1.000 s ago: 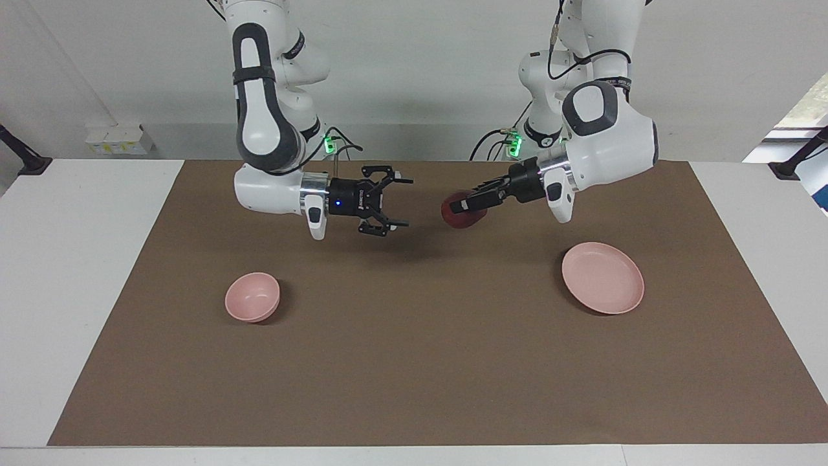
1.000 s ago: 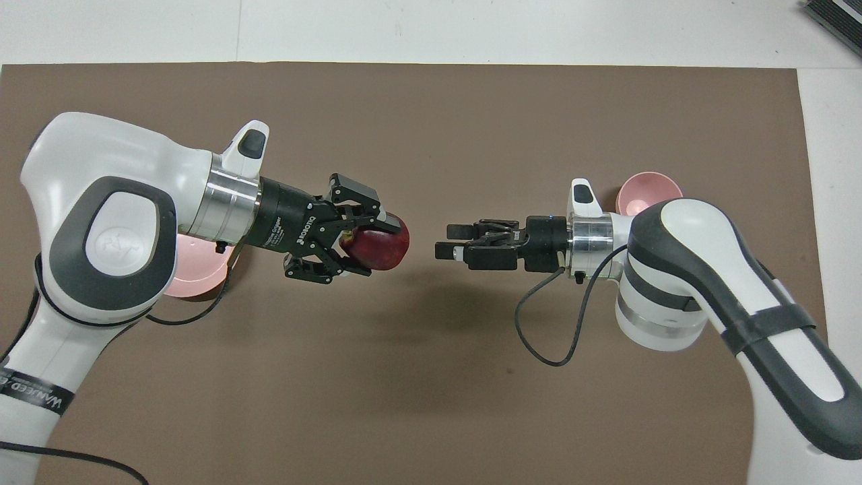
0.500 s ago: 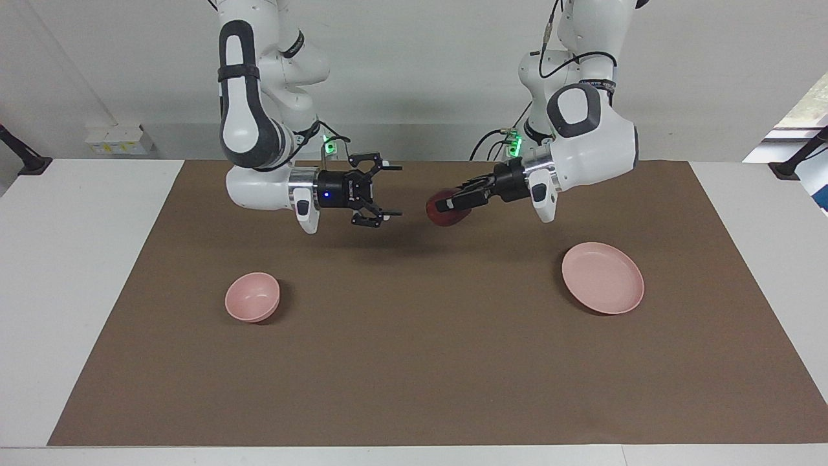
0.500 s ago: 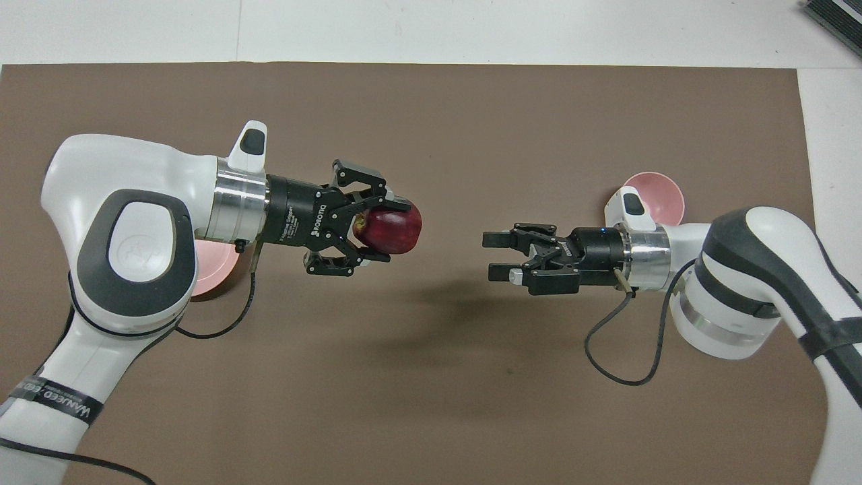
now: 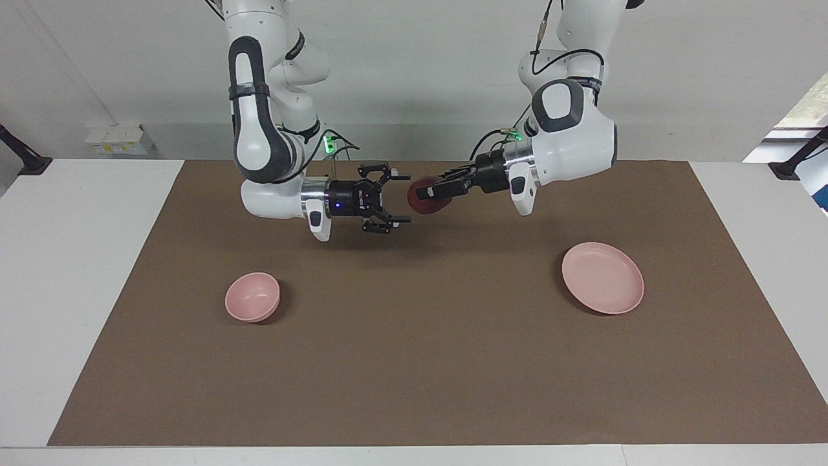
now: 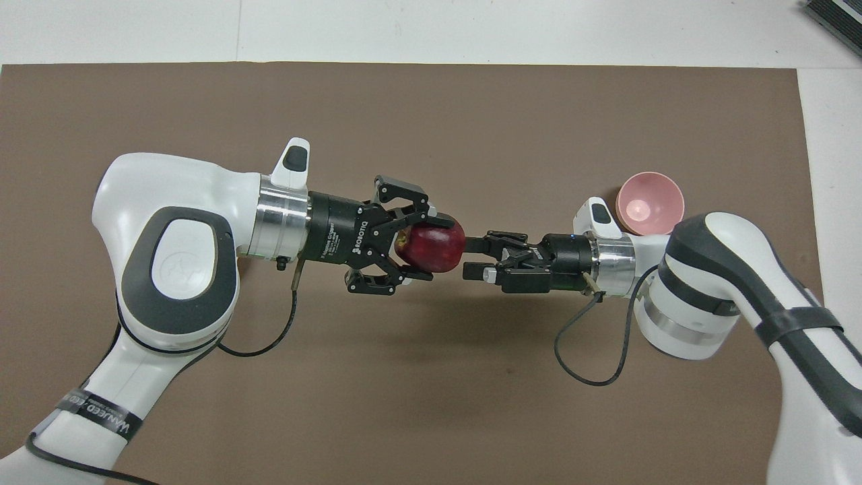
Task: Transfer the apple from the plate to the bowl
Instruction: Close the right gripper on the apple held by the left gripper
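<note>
Mid-frame above the brown mat: left gripper (image 5: 429,191) clenched on apple (image 5: 424,200), right gripper (image 5: 400,199) spread wide, tips just beside it. Bowl (image 5: 252,296) lower left, plate (image 5: 603,277) lower right.

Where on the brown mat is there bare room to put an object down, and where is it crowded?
Free: the brown mat between the bowl and the plate, and farther from the robots than both. Crowded: over the mat's middle nearer the robots, where the left gripper holds the apple at the open right gripper.

The plate (image 5: 603,277) lies toward the left arm's end of the surface (image 5: 414,362), the bowl (image 5: 252,296) toward the right arm's end, well apart.
</note>
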